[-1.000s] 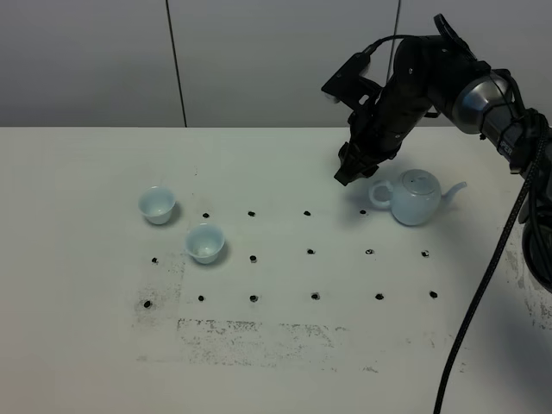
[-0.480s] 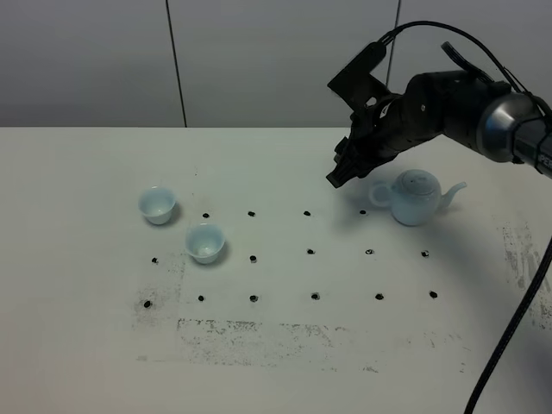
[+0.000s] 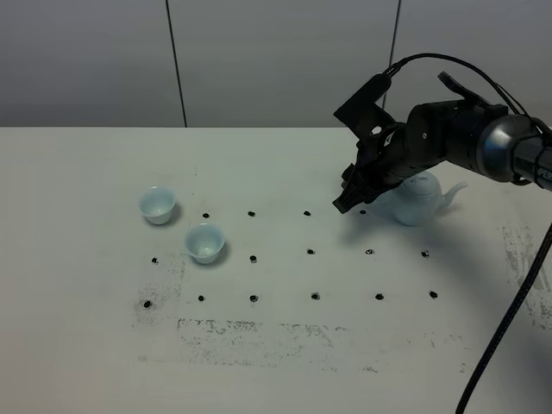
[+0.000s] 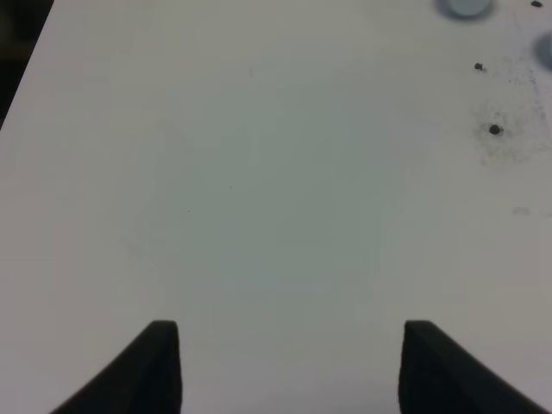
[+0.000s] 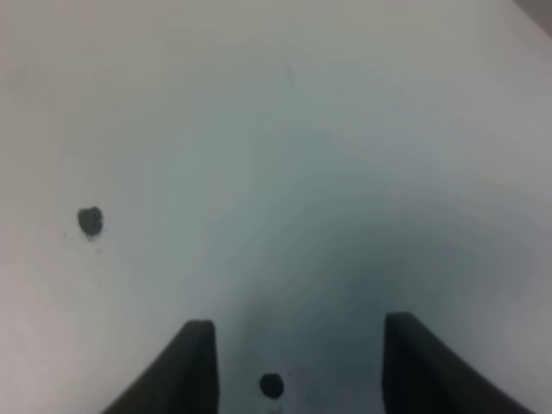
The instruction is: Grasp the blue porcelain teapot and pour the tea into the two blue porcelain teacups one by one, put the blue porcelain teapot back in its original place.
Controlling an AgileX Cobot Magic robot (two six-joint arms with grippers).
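Note:
The blue porcelain teapot (image 3: 421, 203) stands at the right of the table, spout pointing right; my right arm hides its handle side. My right gripper (image 3: 346, 201) hangs low just left of the teapot, open and empty. In the right wrist view the gripper (image 5: 297, 371) has its two fingers apart over bare table, with no teapot in sight. The two blue porcelain teacups (image 3: 158, 204) (image 3: 205, 242) stand upright at the left. No tea shows. My left gripper (image 4: 289, 371) is open and empty over bare table, with parts of both cups far off.
The white table (image 3: 276, 345) carries a grid of small black dots (image 3: 310, 252) and scuffed grey marks (image 3: 250, 332) near the front. A black cable (image 3: 504, 319) hangs down at the right. Two dots show in the right wrist view (image 5: 90, 221).
My right gripper has dropped lower and shifted slightly right, and now covers the teapot's handle side. Teapot and cups have not moved.

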